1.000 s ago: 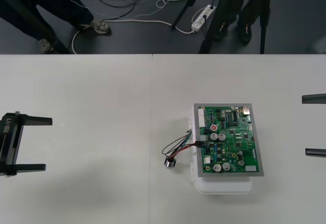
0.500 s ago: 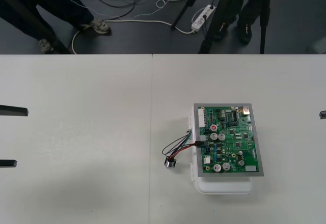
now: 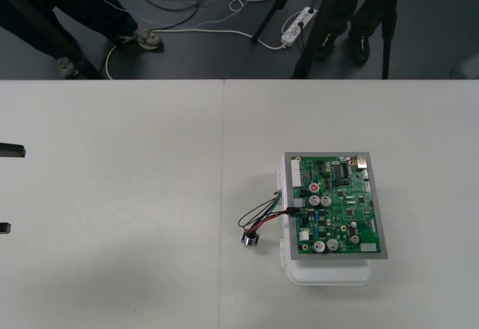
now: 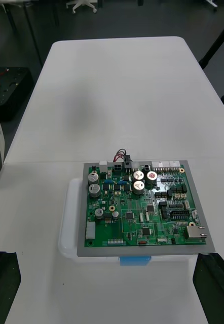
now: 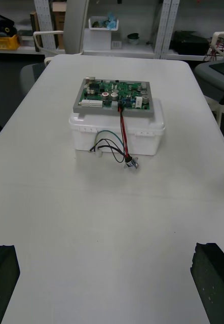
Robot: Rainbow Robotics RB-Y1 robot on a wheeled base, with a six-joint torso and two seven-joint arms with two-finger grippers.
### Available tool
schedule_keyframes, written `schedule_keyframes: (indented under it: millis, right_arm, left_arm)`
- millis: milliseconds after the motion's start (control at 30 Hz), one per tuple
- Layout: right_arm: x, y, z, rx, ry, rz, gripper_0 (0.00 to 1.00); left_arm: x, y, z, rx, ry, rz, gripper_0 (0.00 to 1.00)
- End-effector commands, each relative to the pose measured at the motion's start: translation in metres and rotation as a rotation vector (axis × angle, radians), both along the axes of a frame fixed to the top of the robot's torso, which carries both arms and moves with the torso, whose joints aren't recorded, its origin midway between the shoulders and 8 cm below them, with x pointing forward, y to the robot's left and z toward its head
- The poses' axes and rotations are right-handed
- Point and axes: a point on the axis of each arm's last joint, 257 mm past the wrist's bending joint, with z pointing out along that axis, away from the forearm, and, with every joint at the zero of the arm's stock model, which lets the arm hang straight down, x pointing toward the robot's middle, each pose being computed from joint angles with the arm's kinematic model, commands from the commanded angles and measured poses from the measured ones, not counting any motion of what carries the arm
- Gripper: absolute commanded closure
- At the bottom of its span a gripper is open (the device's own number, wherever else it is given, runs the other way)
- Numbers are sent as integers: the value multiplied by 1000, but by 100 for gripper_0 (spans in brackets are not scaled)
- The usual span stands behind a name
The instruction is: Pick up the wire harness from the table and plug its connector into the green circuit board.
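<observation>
The green circuit board (image 3: 334, 205) lies on its white base (image 3: 329, 274) right of the table's middle. The harness's black plug (image 3: 297, 211) sits in a connector on the board's left edge. Its thin wires (image 3: 262, 214) loop out onto the table and end at the round metal socket (image 3: 249, 239). In the left wrist view the wires (image 5: 114, 144) hang down the front of the base (image 5: 117, 132) to the socket (image 5: 131, 164). My left gripper (image 3: 7, 188) stands open at the table's left edge, far from the board. My right gripper (image 4: 109, 288) is open, with the board (image 4: 140, 207) well beyond its fingers (image 4: 216, 283).
Bare table surrounds the board on all sides. Beyond the far edge, cables and a power strip (image 3: 298, 21) lie on the dark floor.
Both arms have drawn back outward. The left gripper slid to the left edge of the front view, and the right gripper has left that view. Board and harness have not moved.
</observation>
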Motion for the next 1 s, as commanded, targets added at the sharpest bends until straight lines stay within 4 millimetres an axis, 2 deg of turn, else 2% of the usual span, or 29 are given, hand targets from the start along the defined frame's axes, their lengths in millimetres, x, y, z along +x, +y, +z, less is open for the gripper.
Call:
schedule_keyframes:
  millis: [33, 300, 500, 1000]
  right_arm:
    - [3, -1, 19, 0, -15, 8, 0]
    - [7, -1, 24, 15, -18, -5, 0]
    - [11, -2, 18, 26, 1, -26, 0]
    - [11, -2, 18, 26, 1, -26, 0]
  left_arm:
    - [-17, 5, -1, 42, 98, -15, 0]
    - [-17, 5, -1, 43, 99, -14, 0]
    - [-17, 5, -1, 43, 99, -14, 0]
    - [-17, 5, -1, 43, 99, -14, 0]
